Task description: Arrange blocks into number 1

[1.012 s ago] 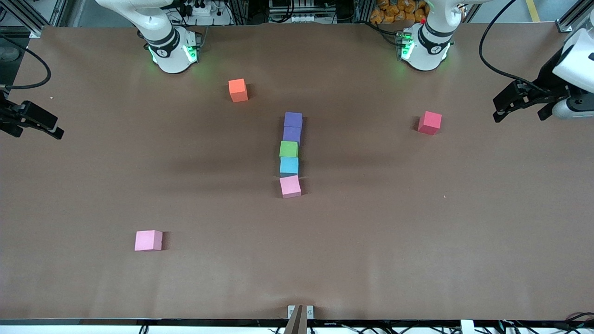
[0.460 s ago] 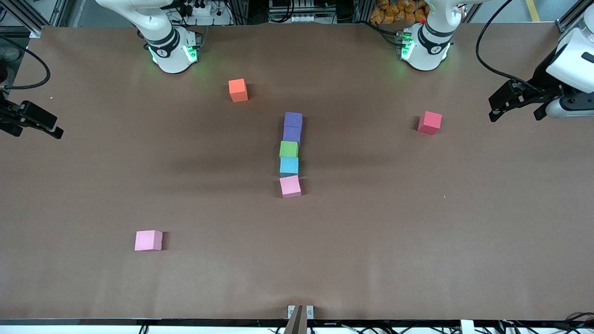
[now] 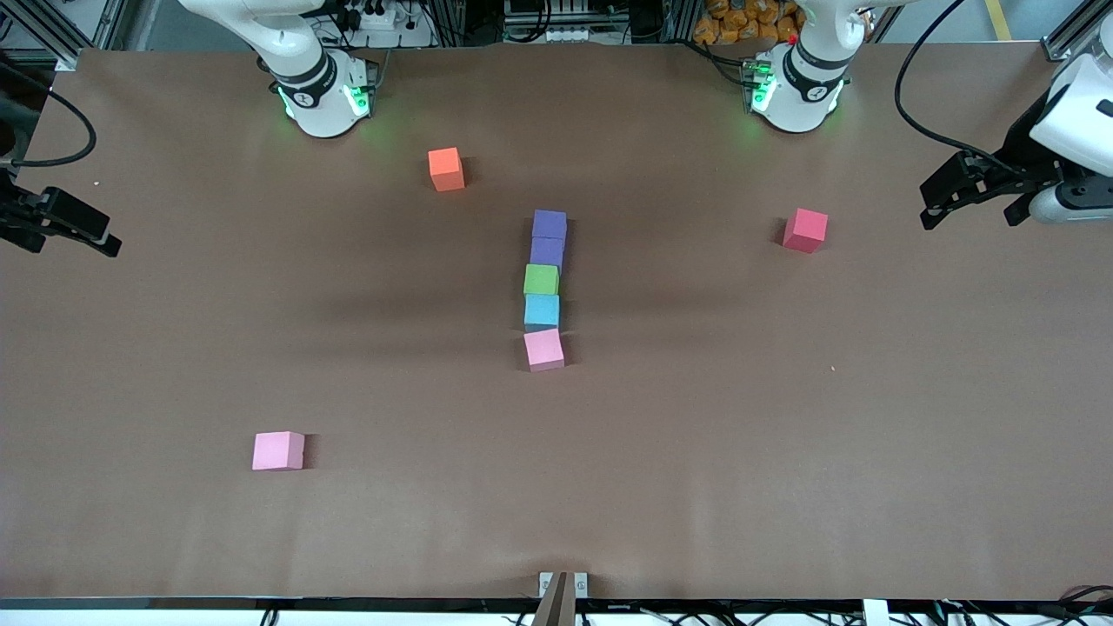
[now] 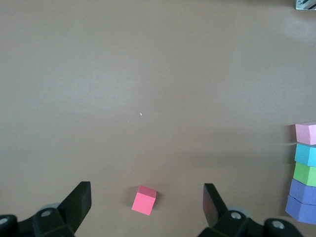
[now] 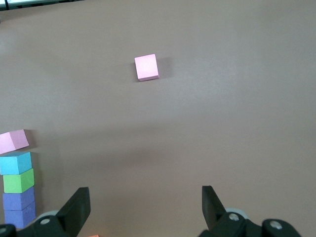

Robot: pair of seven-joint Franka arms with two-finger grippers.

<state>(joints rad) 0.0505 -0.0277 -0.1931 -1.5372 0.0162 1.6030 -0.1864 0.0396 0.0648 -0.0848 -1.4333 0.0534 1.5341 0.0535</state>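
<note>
- The blocks (image 3: 545, 289) were seen lined in a column mid-surface, its long axis running near to far
- Left pincer (image 3: 969, 198) and right pincer (image 3: 65, 233) were held apart, empty, over the surface's ends, roughly equally distant

Left wrist view: open left gripper (image 4: 147, 200) above the brown table (image 4: 148, 74), red cube (image 4: 144, 200) below it.
Fingers (image 4: 79, 197) spread wide, empty. Edge of frame: row of blocks touching in line: pink (image 4: 306, 133), light blue (image 4: 306, 154), green (image 4: 305, 174), two purple (image 4: 302, 200).
</note>
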